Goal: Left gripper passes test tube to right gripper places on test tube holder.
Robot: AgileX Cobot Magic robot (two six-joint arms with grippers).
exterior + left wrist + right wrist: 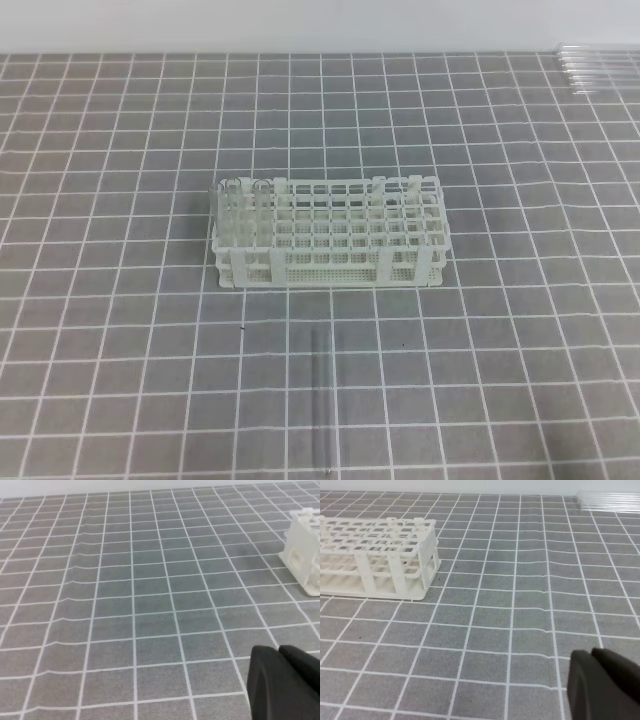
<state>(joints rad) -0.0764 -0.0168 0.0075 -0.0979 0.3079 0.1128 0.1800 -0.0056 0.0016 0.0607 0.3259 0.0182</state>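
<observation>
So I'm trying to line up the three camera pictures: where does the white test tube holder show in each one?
Exterior high: the test tube holder stands just above the middle of the grey gridded mat.
Left wrist: only one end shows, at the right edge, upper half.
Right wrist: it fills the upper left, cut off by the left edge.
Shared landmark: the mat's white grid lines run through all three views.

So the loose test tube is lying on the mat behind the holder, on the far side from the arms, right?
Not quite. The test tube lies on the mat in front of the test tube holder, on the near side, as the exterior high view shows. It is loose, as you said.
</observation>
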